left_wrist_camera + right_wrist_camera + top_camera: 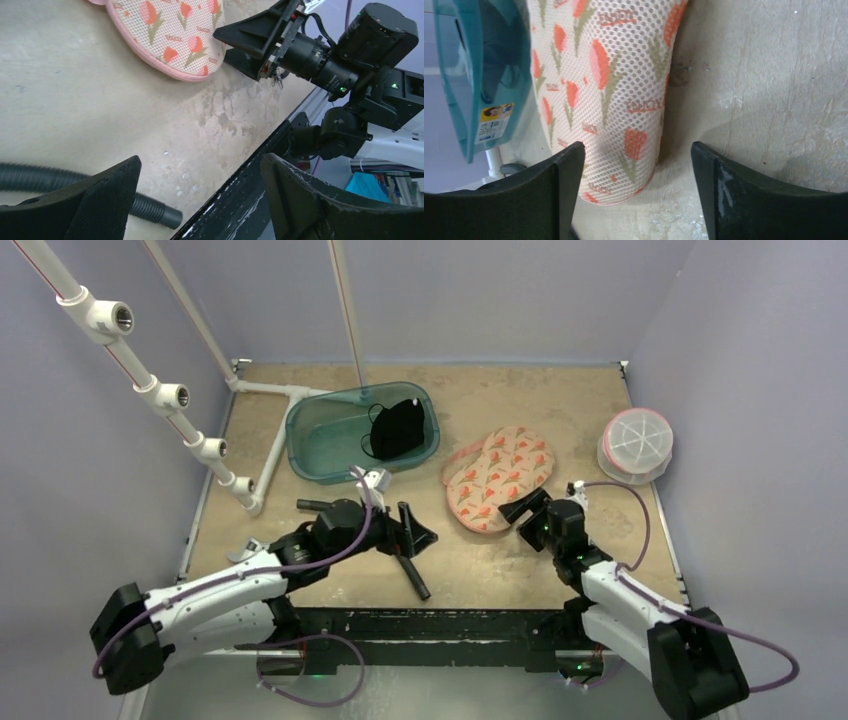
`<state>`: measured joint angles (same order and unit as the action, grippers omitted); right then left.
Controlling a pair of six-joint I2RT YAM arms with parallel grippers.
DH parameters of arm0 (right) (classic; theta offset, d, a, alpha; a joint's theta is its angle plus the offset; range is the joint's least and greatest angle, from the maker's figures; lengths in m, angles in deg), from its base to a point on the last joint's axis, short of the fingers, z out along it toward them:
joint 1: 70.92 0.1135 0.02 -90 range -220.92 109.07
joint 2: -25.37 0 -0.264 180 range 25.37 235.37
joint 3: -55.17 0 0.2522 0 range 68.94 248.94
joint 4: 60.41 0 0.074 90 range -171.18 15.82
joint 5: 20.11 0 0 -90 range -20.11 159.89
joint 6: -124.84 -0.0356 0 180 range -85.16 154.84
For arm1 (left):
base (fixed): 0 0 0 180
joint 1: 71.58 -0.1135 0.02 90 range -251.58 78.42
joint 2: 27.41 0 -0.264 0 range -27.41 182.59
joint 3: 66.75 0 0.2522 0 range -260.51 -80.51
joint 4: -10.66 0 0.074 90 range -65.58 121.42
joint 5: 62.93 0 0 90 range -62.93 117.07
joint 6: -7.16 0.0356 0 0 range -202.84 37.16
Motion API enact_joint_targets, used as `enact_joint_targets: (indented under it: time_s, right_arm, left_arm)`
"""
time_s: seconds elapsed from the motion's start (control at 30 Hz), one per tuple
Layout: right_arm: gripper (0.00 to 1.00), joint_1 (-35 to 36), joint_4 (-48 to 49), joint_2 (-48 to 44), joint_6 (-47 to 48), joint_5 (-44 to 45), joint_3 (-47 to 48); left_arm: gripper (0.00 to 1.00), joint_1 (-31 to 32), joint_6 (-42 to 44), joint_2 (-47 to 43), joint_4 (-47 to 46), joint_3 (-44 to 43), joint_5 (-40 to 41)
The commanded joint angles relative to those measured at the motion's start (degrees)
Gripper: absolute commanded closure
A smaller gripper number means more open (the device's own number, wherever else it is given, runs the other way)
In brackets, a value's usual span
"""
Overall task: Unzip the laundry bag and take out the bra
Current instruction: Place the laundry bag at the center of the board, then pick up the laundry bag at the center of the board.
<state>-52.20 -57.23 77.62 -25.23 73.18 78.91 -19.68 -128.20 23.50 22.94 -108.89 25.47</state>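
Currently, the task is appearing to be still under way. The laundry bag (500, 477), a flat mesh pouch with a tulip print, is lying on the worktop (560, 400) between the two arms, and nothing is bulging from it. A black garment (398, 430), judged to be the bra, is lying inside the teal basin (300, 435) beyond the left arm, apart from the bag. The zip is not showing in any view, so whether it is open cannot be told. The left tool (415, 530) is hovering well above bare worktop, with its jaws standing wide and gripping nothing. The right tool (638, 160) is pointing at the near end of the bag, with its jaws also wide and empty, and is not touching the mesh. If the garment is the bra, work on the bag is still left.
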Motion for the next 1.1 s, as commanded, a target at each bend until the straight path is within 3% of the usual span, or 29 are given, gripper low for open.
enact_joint_targets:
  time_s: [0.0, 0.13, 0.37, 0.53, 0.73, 0.93, 1.07]
  right_arm:
    - [0.25, -0.2, 7.8, 4.6, 0.8, -2.4, -0.9]
    - [0.28, -0.2, 9.5, 4.7, 1.9, -3.1, 0.3]
    - [0.04, -0.2, -11.1, -12.9, 5.6, 2.3, 5.2]
    - [0.03, -0.2, -22.6, -23.3, 8.8, 3.8, 10.0]
    - [0.04, -0.2, -26.4, -30.0, 10.8, 2.0, 12.6]
    - [0.05, -0.2, -27.7, -30.7, 12.7, 0.4, 14.2]
    - [0.04, -0.2, -28.5, -31.9, 13.4, 1.4, 14.5]
  left_arm:
    - [0.12, 4.4, -6.5, 6.7, -12.0, 0.0, 6.3]
    - [0.12, 6.9, -12.0, 15.8, -19.5, -0.5, 10.2]
    - [0.12, 8.8, -22.7, 31.4, -30.7, -4.0, 16.6]
    - [0.14, 9.1, -29.0, 41.5, -41.5, -4.6, 19.6]
    - [0.2, 8.9, -32.3, 55.6, -50.5, -10.4, 16.8]
    - [0.26, 8.7, -31.6, 59.6, -50.7, -13.3, 17.9]
    - [0.41, 7.6, -29.5, 58.7, -49.1, -13.5, 18.6]
